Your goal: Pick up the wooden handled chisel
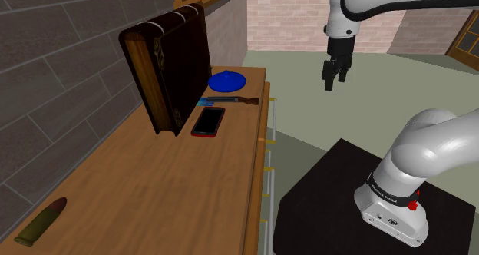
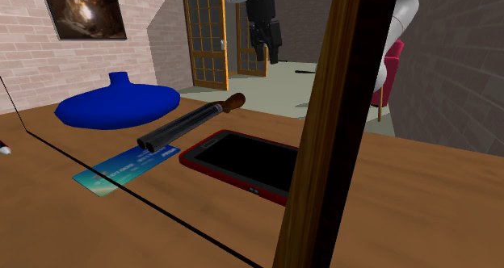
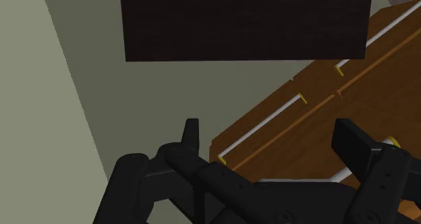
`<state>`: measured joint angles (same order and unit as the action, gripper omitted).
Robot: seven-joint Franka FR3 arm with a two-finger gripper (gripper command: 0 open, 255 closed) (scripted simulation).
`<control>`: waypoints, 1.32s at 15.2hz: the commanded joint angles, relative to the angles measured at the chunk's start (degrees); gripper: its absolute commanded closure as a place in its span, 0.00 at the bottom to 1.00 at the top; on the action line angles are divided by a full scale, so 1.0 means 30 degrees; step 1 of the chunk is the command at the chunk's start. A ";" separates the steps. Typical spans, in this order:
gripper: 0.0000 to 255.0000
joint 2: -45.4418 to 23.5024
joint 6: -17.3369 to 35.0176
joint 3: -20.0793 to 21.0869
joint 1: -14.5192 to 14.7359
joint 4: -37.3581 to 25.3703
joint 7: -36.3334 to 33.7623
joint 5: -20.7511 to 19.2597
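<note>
Fingers (image 3: 192, 131) of the gripper (image 1: 334, 77) stood apart and empty. I logged the chisel (image 1: 230, 101) well below it and off to one side, on the table (image 1: 192, 192), near the phone (image 1: 208, 121) and the blue flask (image 1: 226, 81). Risk noted: a skewed descent could strike either neighbour, or the pads could slip off the round shaft.

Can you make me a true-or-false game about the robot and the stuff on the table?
1. The gripper holds the chisel. False: it is open and empty, up in the air off to the side of the table.
2. The red phone lies flat on the table. True.
3. The big book lies flat. False: it stands upright.
4. The chisel lies between the blue vase and the red phone. True.
</note>
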<state>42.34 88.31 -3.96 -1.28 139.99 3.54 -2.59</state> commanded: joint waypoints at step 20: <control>0.00 -1.0990 0.2890 0.2867 0.3962 -0.9071 0.2463 0.1800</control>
<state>10.96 96.90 4.19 10.13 114.45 10.41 2.75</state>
